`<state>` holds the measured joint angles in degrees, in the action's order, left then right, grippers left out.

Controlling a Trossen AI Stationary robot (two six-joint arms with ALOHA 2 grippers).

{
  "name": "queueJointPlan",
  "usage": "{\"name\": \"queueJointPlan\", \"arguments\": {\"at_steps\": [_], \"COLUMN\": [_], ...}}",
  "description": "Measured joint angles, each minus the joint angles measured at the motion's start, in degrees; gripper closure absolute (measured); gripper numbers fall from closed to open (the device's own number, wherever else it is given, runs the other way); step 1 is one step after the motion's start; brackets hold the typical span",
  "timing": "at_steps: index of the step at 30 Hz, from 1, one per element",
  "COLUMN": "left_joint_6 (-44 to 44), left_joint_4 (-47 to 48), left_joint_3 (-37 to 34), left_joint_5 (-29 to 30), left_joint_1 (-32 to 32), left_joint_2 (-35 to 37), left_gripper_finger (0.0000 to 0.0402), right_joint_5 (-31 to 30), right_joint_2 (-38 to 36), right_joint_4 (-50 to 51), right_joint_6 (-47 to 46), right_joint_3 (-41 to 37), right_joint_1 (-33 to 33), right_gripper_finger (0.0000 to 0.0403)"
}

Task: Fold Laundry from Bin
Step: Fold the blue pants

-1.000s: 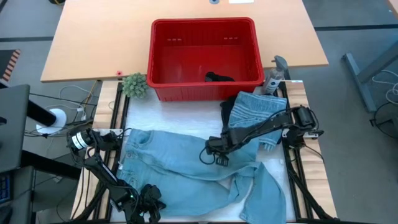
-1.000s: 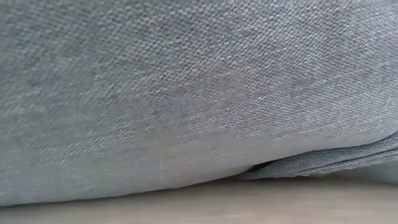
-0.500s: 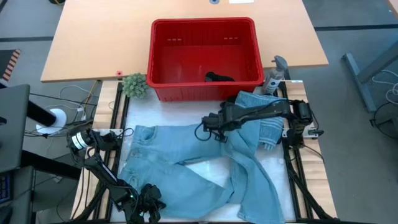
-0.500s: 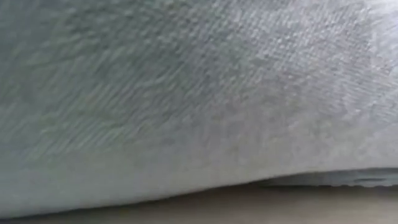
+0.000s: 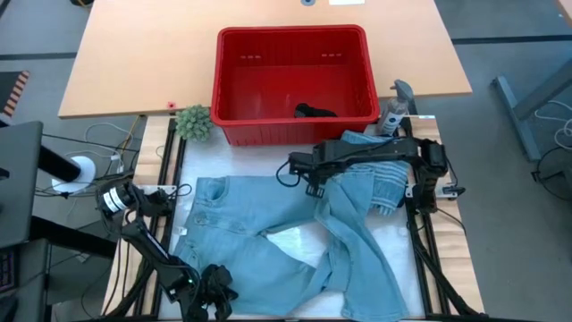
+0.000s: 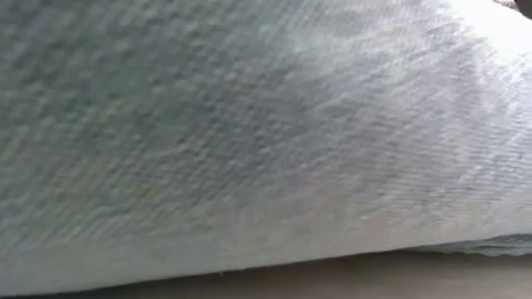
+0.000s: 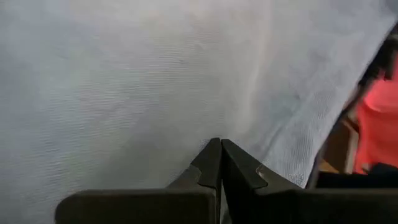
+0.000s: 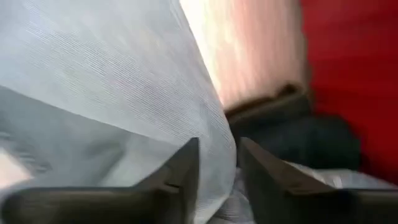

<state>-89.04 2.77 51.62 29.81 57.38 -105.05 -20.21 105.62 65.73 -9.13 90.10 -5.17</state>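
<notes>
Since a second before, your right gripper had carried a fold of the jeans from the middle of the table up toward the bin, and the leg it dragged now lay doubled over the other. In the right wrist view a gap stood between its fingers with denim running up through it; whether the cloth was pinched or slipping free, you could not tell. Your left gripper waited at the near left corner of the table, fingers pressed together on nothing.

The jeans lay spread across the white mat in front of the bin, waistband to the left, legs trailing to the near right. A striped blue cloth sat folded under your right arm, just beside the bin's right corner, and one dark garment was left inside the bin.

Judging by how it draped and creased, the denim was soft but fairly heavy, so it would sag and drag rather than flip cleanly. A hem or the thick waistband seam would likely give the surest hold
</notes>
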Motion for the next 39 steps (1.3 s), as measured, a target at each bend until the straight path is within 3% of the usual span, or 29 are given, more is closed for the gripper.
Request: {"name": "queueJointPlan", "arguments": {"at_steps": [5,11,16,19,21,25,31,35,39], "left_joint_6": [3.51,8.46,25.67,41.73,49.71,60.67,54.35,54.32,54.05], "left_joint_4": [1.92,11.54,19.39,23.07,23.29,29.84,42.96,34.26,22.60], "left_joint_3": [-0.05,-0.01,0.01,0.06,-0.52,-1.75,-3.03,-8.07,-16.09], "left_joint_5": [7.34,16.96,28.45,29.72,25.92,11.68,3.19,-10.93,-22.62], "left_joint_1": [-1.54,-3.75,-8.45,-12.97,-16.97,-26.52,-44.30,-54.71,-59.01], "left_joint_2": [6.67,19.33,30.09,35.00,37.68,41.55,46.80,50.64,50.64], "left_gripper_finger": [0.0401,0.0401,0.0401,0.0401,0.0401,0.0401,0.0401,0.0401,0.0401], "right_joint_5": [0.59,0.60,0.85,0.53,0.49,-0.30,-4.63,-7.21,-7.81], "right_joint_2": [-0.04,-5.46,-14.19,-19.02,-21.33,-24.45,-26.63,-26.71,-26.60], "right_joint_4": [0.81,5.04,10.44,12.02,11.97,12.05,13.51,13.83,13.81], "right_joint_6": [0.18,0.41,-5.68,-11.32,-14.82,-20.04,-21.51,-22.40,-24.18], "right_joint_3": [4.63,11.48,11.85,11.85,11.85,11.85,11.83,11.83,11.79], "right_joint_1": [-0.19,2.48,7.56,11.65,14.36,19.34,25.83,28.64,31.03], "right_gripper_finger": [0.0186,0.0175,0.0187,0.0193,0.0196,0.0201,0.0210,0.0219,0.0226]}}
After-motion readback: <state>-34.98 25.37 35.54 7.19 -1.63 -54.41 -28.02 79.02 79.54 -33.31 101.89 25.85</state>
